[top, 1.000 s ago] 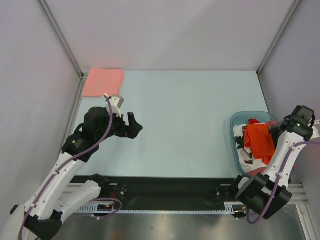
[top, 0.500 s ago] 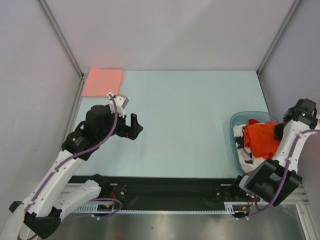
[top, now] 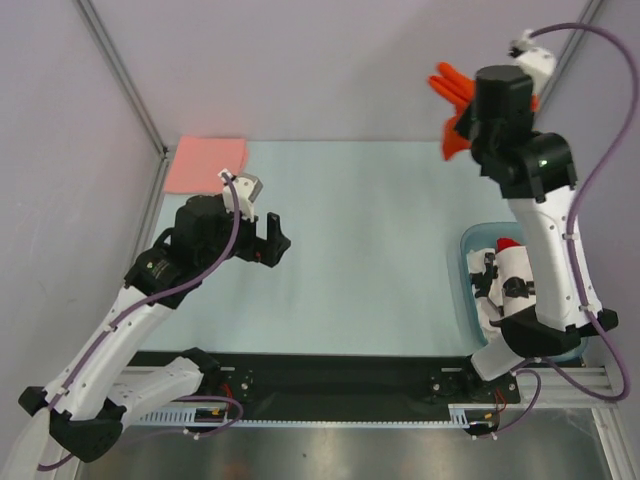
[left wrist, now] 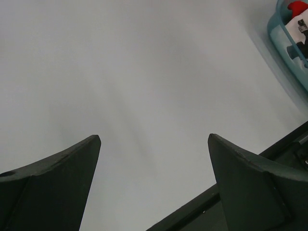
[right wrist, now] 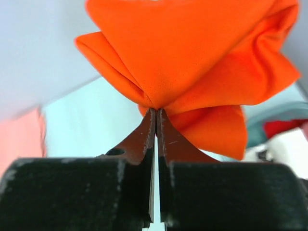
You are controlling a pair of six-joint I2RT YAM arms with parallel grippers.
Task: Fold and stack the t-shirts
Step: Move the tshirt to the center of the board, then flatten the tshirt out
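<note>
Orange cloth is bunched up in the right hand (right wrist: 156, 113), which is clenched tight on a small pinch of the orange t-shirt (right wrist: 192, 57). The arm holds the shirt high in the air on the right side, well above the tabletop (top: 370, 230). The hand has only a little bit of cloth, so I think the shirt could slip out and drop if the arm swings fast. The shirt is also all scrunched, so it may land in a lump and be hard to lay flat. The left hand (top: 270, 240) is wide open and holds nothing. It hangs over the left side of the tabletop, well apart from the shirt, so it cannot catch a corner from there. A folded pink t-shirt (top: 205, 163) lies in the far left corner. If the orange one comes down too near, it could push that one out of shape. More shirts, white and red, wait in the blue-green tub (top: 468, 290).
</note>
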